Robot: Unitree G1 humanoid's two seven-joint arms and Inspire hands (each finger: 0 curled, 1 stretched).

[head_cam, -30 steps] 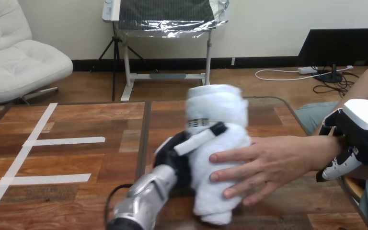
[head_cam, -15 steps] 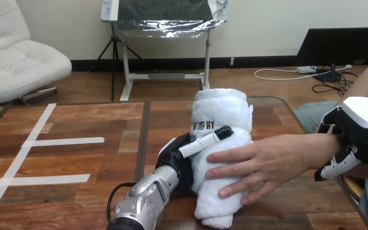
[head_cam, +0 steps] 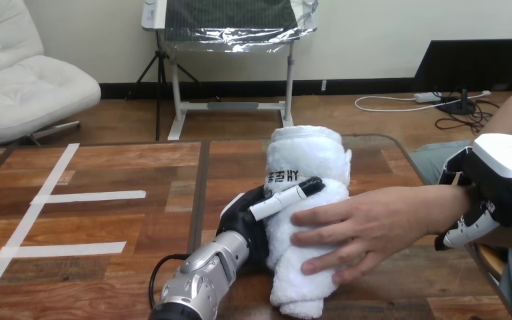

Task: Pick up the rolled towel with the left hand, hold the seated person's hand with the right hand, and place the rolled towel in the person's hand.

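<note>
Head view: person's hand (head_cam: 367,227) covers rolled towel (head_cam: 305,160) in left hand (head_cam: 248,215).

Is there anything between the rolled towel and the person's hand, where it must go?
Nothing visible stands between them. The rolled towel, gripped by the left hand, already touches the person's hand, whose fingers lie against its right side.

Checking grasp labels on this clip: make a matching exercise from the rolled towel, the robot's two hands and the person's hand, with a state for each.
1 rolled towel
2 left hand
3 right hand
4 person's hand

A curled round the person's wrist
B resting on the towel's right side
C gripping the towel from its left
D white, upright between two hands

Pairs: 1-D, 2-C, 3-A, 4-B
</note>
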